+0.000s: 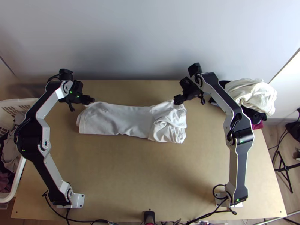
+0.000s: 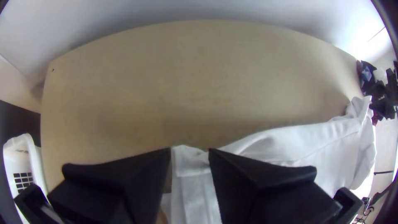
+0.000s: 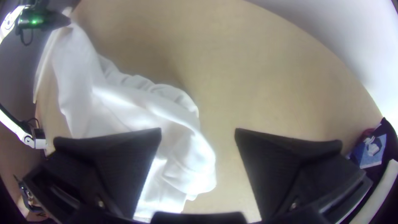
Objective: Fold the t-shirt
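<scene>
Clearly, wrist views show left gripper and right gripper jaws spread; overhead, a strip-shaped t-shirt.

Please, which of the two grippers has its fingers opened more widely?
The right gripper; its gap is clearly wider than that of the left gripper.

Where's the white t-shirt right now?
In the top view, the t-shirt lies in a long strip on the far half of the table, its far corners by the left gripper and the right gripper.
</scene>
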{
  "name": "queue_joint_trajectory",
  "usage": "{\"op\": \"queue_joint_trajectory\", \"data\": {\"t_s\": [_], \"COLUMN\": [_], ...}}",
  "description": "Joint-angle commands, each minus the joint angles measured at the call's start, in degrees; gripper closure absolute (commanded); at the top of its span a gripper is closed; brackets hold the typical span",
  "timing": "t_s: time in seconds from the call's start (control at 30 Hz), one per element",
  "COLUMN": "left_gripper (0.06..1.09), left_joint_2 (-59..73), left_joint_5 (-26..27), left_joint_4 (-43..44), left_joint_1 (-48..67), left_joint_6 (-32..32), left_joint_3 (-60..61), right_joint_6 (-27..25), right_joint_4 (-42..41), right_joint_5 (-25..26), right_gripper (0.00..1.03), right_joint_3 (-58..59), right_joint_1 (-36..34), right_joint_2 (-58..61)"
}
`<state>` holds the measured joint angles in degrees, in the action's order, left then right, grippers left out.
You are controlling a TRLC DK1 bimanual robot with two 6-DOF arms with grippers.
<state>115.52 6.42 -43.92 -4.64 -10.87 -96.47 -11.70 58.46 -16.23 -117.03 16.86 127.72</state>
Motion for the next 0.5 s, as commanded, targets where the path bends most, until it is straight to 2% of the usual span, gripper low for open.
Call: {"op": "queue_joint_trajectory", "data": {"t_s": [0.0,0.13,0.3,0.47], "left_gripper": [0.4,0.26,0.17,0.16], "left_joint_2": [-3.55,-9.62,-17.35,-20.52], "left_joint_5": [1.32,1.32,1.14,1.14], "left_joint_4": [-1.61,-7.06,-7.23,-6.79], "left_joint_1": [0.51,-0.28,-1.6,-2.21], "left_joint_6": [1.65,1.65,1.03,1.21], "left_joint_3": [-0.57,0.58,8.49,14.2], "right_joint_6": [1.16,1.33,1.33,1.25], "right_joint_4": [0.17,0.25,1.92,4.91], "right_joint_5": [0.06,-0.03,-0.03,-0.03], "right_gripper": [0.03,0.03,0.03,0.03], "right_joint_3": [-0.3,-2.67,-4.7,-5.05], "right_joint_1": [0.19,0.54,3.35,7.4], "right_joint_2": [-2.04,-5.55,-9.07,-10.47]}}
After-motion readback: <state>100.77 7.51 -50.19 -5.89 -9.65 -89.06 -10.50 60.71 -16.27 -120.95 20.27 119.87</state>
